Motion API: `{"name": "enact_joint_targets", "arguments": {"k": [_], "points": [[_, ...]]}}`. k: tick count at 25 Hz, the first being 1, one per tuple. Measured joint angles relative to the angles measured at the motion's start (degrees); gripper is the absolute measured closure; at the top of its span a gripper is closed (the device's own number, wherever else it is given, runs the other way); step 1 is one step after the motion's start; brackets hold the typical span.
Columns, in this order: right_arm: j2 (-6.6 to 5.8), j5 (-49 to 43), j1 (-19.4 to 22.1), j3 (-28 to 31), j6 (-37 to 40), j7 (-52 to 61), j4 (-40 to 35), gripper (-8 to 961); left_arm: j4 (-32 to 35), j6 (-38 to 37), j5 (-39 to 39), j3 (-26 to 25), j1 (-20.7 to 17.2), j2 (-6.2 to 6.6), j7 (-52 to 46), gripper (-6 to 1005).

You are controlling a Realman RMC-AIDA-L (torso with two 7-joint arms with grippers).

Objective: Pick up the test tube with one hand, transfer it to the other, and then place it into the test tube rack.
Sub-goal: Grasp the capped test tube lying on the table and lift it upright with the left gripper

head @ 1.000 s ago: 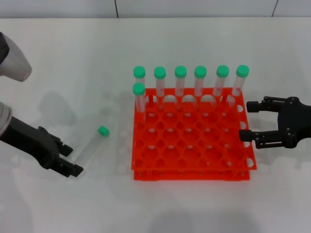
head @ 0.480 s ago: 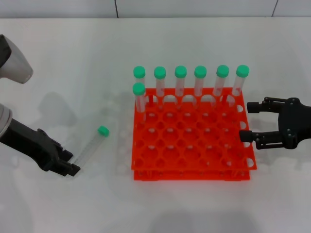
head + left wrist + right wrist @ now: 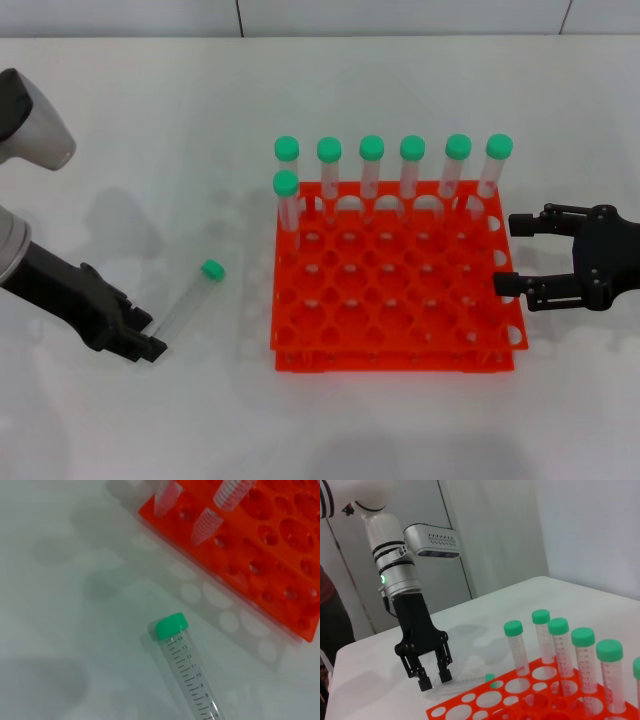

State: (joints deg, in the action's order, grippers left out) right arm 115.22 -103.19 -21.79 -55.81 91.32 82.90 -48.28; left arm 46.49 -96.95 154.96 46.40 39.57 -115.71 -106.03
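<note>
Head view. A bright orange-red square plastic rack [image 3: 398, 290] with a grid of round holes stands on the white desk [image 3: 150, 150]; seven upright clear tubes with green caps [image 3: 413, 150] fill its far holes. A slim clear plastic tube with a green screw cap [image 3: 186, 303] lies on the desk left of the rack, its bottom end at the black left gripper [image 3: 143, 343]. The black right gripper [image 3: 508, 254], fingers spread, hovers at the rack's right edge.

Slim clear plastic test tube with green screw cap [image 3: 185, 301] lies flat; bottom end between the closed jaws of the left gripper [image 3: 150, 338].
</note>
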Motion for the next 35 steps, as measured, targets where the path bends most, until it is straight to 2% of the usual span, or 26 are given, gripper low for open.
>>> {"name": "enact_joint_targets", "arguments": {"k": [21, 27, 35], "points": [[0.0, 0.18, -0.12, 0.0, 0.0, -0.11, 0.03, 96, 0.01, 0.01, 0.0, 0.92, 0.42, -0.31, -0.89, 529], [0.0, 0.63, 0.0, 0.0, 0.0, -0.25, 0.03, 96, 0.01, 0.23, 0.04, 0.95, 0.42, -0.31, -1.31, 614], [0.0, 0.63, 0.0, 0.0, 0.0, -0.29, 0.03, 96, 0.01, 0.28, 0.17, 0.98, 0.42, -0.3, -1.37, 611]]}}
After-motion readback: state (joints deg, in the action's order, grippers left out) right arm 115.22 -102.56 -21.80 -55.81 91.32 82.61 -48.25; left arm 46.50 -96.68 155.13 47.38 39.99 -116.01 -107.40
